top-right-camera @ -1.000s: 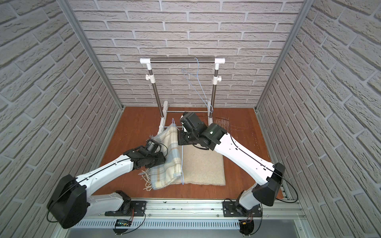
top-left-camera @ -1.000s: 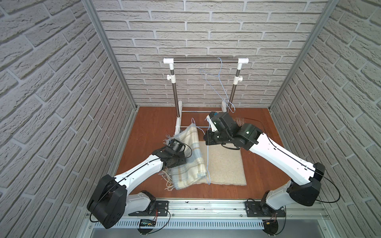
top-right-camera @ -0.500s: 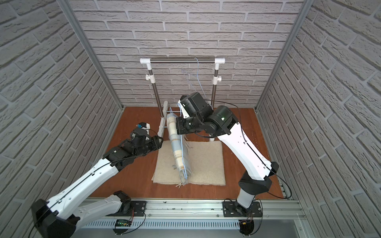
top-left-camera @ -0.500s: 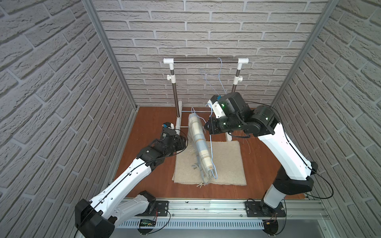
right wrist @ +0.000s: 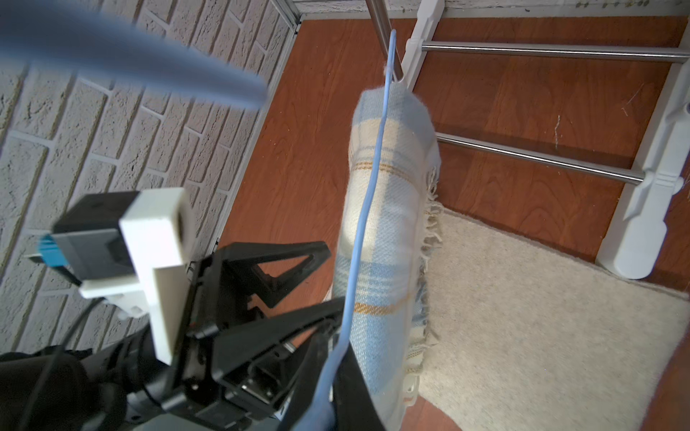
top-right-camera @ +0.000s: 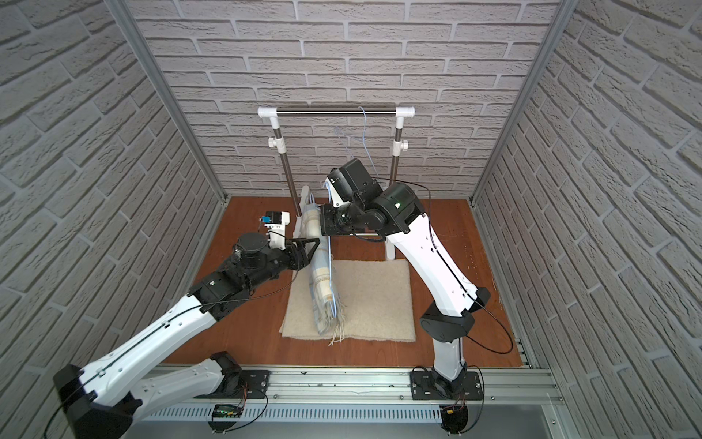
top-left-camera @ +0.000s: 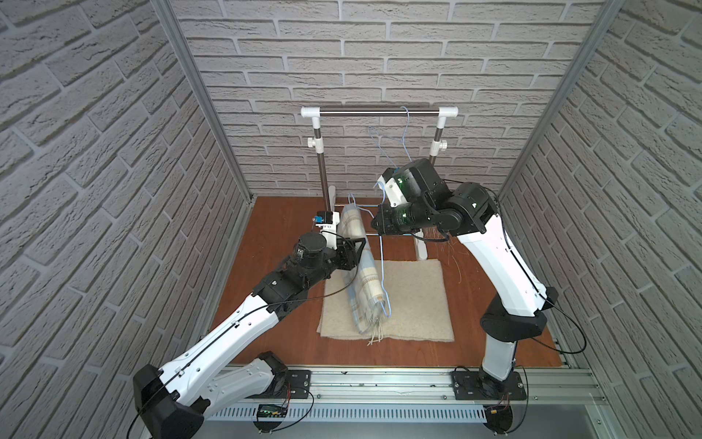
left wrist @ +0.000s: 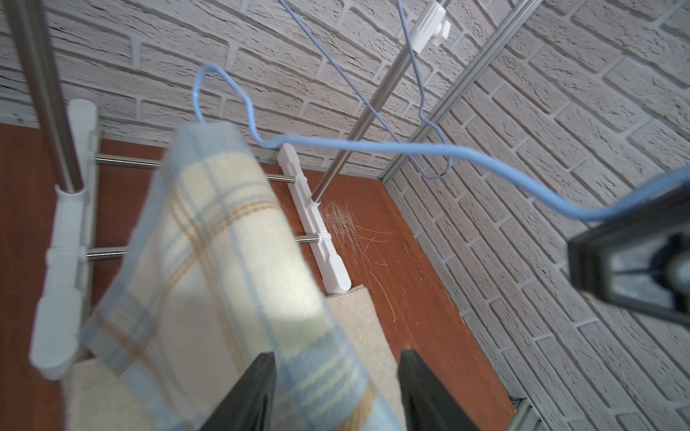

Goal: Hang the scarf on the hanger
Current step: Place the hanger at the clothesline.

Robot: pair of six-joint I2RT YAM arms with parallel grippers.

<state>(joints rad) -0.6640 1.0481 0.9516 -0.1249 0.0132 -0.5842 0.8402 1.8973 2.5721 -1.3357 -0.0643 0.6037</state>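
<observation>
The scarf, pale plaid with blue and tan stripes, lies folded over a blue wire hanger. The hanger is tilted steeply, and the scarf's fringed low end rests on the mat. My right gripper is shut on the hanger's wire high above the mat. My left gripper is open at the scarf's left side. Part of the scarf passes between its fingers, with a gap at one finger. In the right wrist view the hanger runs along the scarf.
A clothes rack with a steel rail stands at the back wall. A second blue hanger hangs from the rail. A beige mat lies on the wooden floor. Brick walls close three sides.
My right gripper has lifted the hanger off the mat, so the flat scarf now hangs folded over it. My left arm rose and moved back, then came in against the scarf's side.
</observation>
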